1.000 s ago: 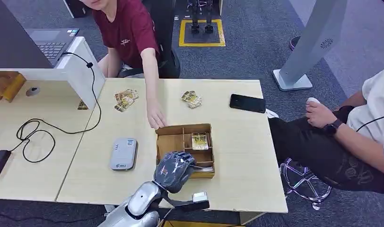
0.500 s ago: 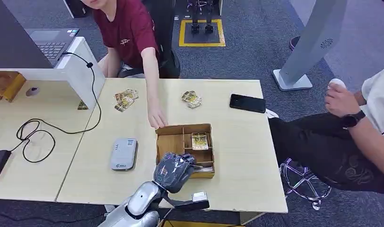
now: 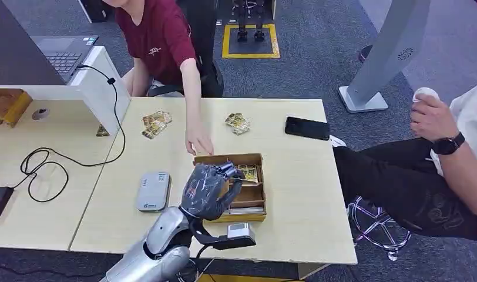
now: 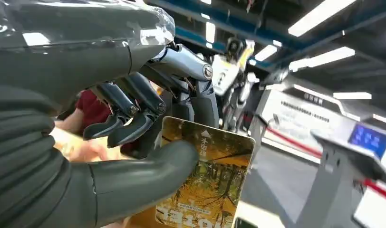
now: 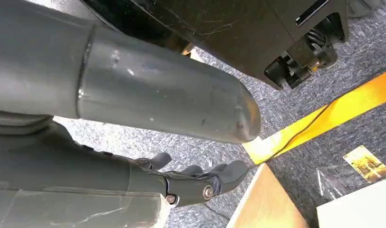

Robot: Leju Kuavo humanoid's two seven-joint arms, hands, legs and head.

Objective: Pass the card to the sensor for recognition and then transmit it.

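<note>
Card lifted, sensor next.
The left hand (image 4: 134, 118) pinches the card (image 4: 205, 180) above the box (image 3: 257, 160); the reader (image 3: 153, 191) probably comes next.

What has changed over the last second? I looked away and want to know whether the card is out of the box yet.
The left hand has risen almost straight up from the near edge of the wooden box, now pinching a card. The person's hand at the box's far edge shifted slightly; the seated person raised a hand. The card reader and phone stayed put.
</note>
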